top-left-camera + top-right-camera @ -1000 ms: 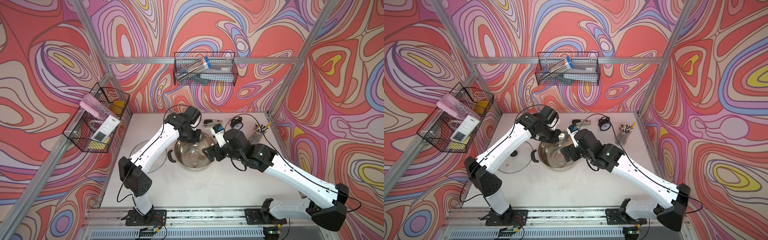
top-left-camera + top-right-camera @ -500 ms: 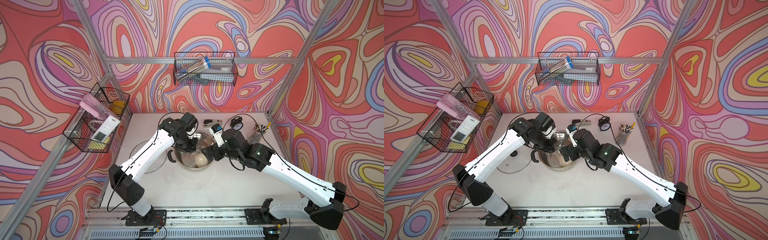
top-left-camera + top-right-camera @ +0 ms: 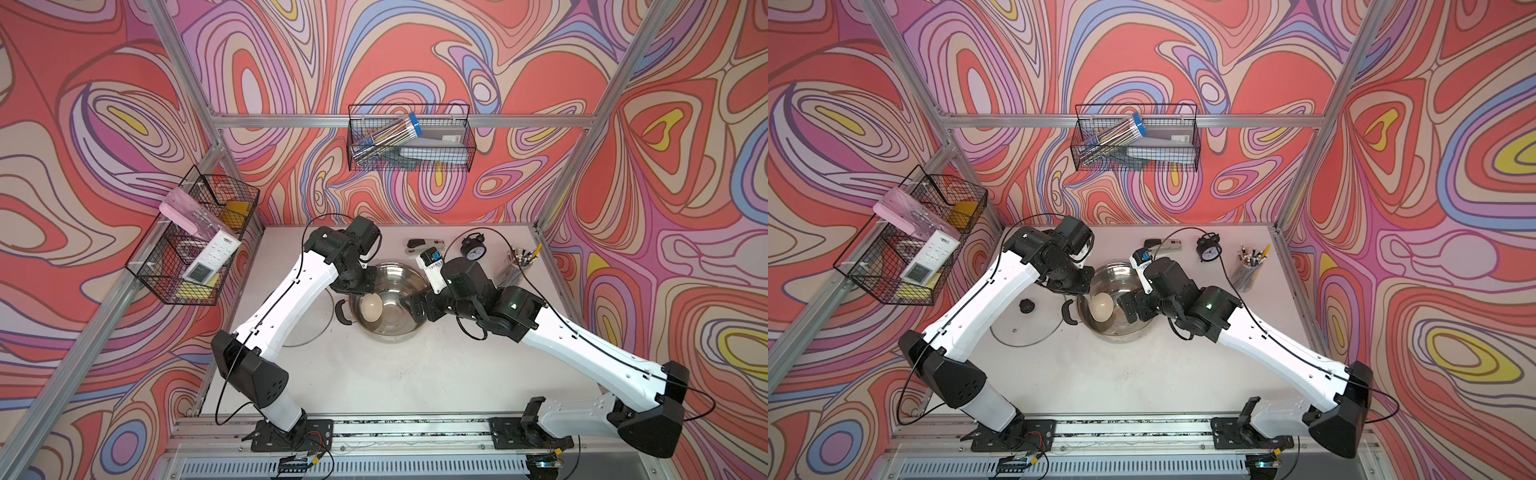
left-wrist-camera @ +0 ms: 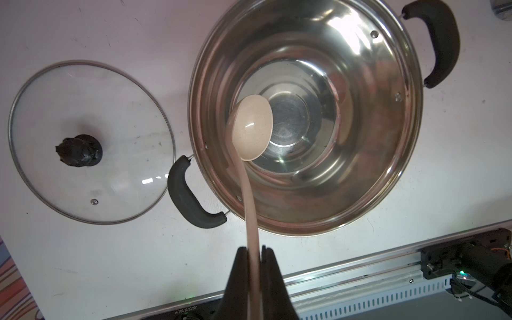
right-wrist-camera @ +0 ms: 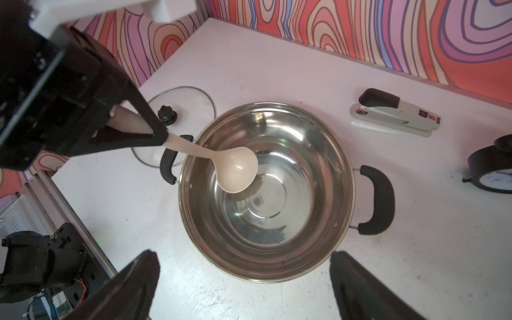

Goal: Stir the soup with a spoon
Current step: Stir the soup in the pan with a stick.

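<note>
Showing the spoon (image 4: 252,127), bowl down inside the steel pot (image 4: 388,177) by the wall nearest the glass lid (image 4: 124,110), handle pinched tight in the left hand (image 4: 253,252). Over the past second this hand swung from the pot's far rim toward the lid side, sweeping the bowl across: stirring is judged under way. The right hand (image 5: 243,257) stands wide and empty at the rim opposite the lid.

Bright, even light fills both top views, apparently from overhead; shadows on the tabletop (image 3: 415,374) under the arms are faint and soft. In the left wrist view the steel pot (image 4: 304,194) flashes white glare along its wall, and the left claw (image 4: 254,250) sits dark and blurred near the lens.
</note>
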Tool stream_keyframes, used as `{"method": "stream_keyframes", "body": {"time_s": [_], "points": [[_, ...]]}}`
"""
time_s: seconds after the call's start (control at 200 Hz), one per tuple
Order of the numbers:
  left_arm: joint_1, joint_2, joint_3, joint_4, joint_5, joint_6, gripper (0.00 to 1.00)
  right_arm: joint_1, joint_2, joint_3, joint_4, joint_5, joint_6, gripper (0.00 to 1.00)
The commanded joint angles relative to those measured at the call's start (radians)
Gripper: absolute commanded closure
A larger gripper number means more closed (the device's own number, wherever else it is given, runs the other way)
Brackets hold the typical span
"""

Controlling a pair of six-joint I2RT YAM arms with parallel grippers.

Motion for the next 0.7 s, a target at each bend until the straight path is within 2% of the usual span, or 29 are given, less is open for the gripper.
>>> {"method": "stream_keyframes", "body": {"time_s": [0.0, 0.125, 0.366, 0.696], "points": [[0.007, 0.031, 0.037, 0.052, -0.06, 0.007, 1.0, 0.002, -0.016, 0.008, -0.014, 0.015, -0.004, 0.02], [0.007, 0.048, 0.041, 0.137, -0.019, -0.026, 1.0, 0.003, -0.028, 0.007, -0.026, 0.027, -0.005, 0.02], [0.001, 0.093, 0.044, 0.227, 0.175, -0.067, 1.0, 0.003, -0.03, 0.022, -0.043, 0.034, -0.009, 0.02], [-0.027, 0.004, -0.079, 0.224, 0.297, -0.105, 1.0, 0.003, -0.036, 0.019, -0.045, 0.031, -0.002, 0.02]]}}
